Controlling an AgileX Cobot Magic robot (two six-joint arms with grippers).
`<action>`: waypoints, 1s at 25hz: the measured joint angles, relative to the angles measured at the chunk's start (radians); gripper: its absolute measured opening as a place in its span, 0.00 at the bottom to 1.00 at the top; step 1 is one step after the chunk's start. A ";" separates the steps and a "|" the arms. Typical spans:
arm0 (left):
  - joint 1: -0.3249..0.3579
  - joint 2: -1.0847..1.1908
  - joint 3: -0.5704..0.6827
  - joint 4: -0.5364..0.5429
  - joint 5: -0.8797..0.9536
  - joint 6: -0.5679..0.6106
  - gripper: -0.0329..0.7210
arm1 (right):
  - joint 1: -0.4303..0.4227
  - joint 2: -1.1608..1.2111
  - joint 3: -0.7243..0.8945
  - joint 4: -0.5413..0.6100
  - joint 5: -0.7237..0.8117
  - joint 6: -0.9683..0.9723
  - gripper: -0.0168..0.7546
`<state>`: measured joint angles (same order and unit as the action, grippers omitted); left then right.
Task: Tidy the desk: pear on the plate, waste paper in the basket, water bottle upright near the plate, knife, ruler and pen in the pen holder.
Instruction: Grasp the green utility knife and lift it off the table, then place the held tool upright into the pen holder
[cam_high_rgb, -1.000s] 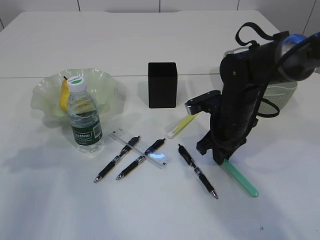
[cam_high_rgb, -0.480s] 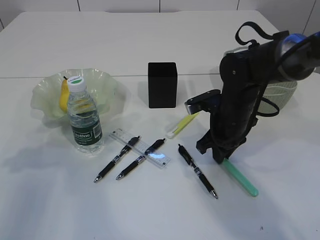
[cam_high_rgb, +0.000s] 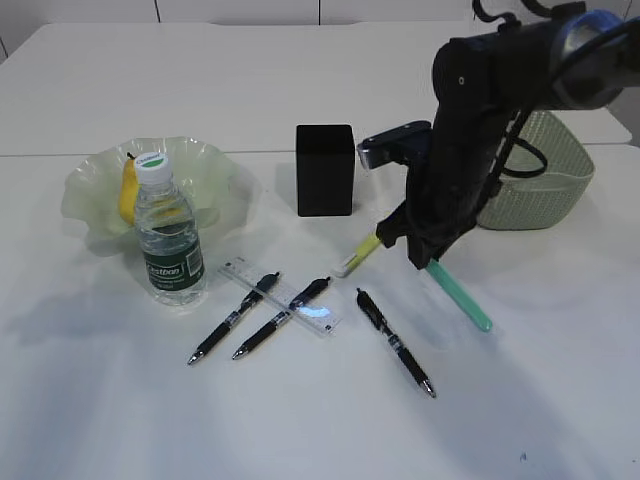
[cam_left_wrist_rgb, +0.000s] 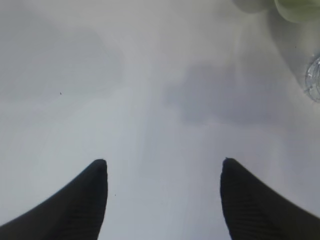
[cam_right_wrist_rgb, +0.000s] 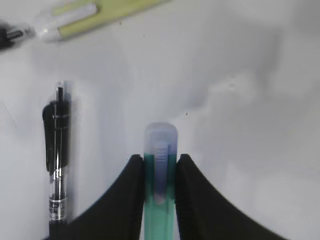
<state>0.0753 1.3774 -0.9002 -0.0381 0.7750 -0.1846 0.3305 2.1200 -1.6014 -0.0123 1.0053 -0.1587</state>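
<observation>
On the far left of the desk (cam_high_rgb: 320, 430) I see the plate (cam_high_rgb: 90, 195) with the pear (cam_high_rgb: 128, 192) lying in it. The water bottle (cam_high_rgb: 168, 235) stands upright just in front of the plate. Next come the ruler (cam_high_rgb: 240, 272) and two black pens (cam_high_rgb: 235, 318) crossing over it, then a third black pen (cam_high_rgb: 395, 342) lying apart. The pen holder (cam_high_rgb: 325, 170) stands behind them, mid-desk. A yellow-green knife (cam_high_rgb: 358, 256) lies flat on the desk, near my right arm. My left tool (cam_left_wrist_rgb: 162, 165) hangs released over bare desk, jaws wide apart. My right tool (cam_right_wrist_rgb: 160, 160) is clenched on a green knife (cam_high_rgb: 458, 293), lifted clear and slanting down to the right. The basket (cam_high_rgb: 545, 175) sits far right, behind the arm.
</observation>
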 joint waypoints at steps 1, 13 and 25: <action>0.000 0.000 0.000 0.000 0.000 0.000 0.71 | 0.000 0.000 -0.021 0.000 0.008 0.000 0.20; 0.000 0.000 0.000 0.000 0.000 0.000 0.71 | 0.000 0.000 -0.183 0.002 -0.069 0.000 0.20; 0.000 0.000 0.000 0.000 0.000 0.000 0.71 | 0.000 0.000 -0.197 0.076 -0.364 0.000 0.20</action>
<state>0.0753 1.3774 -0.9002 -0.0381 0.7750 -0.1846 0.3305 2.1200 -1.7983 0.0639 0.6410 -0.1591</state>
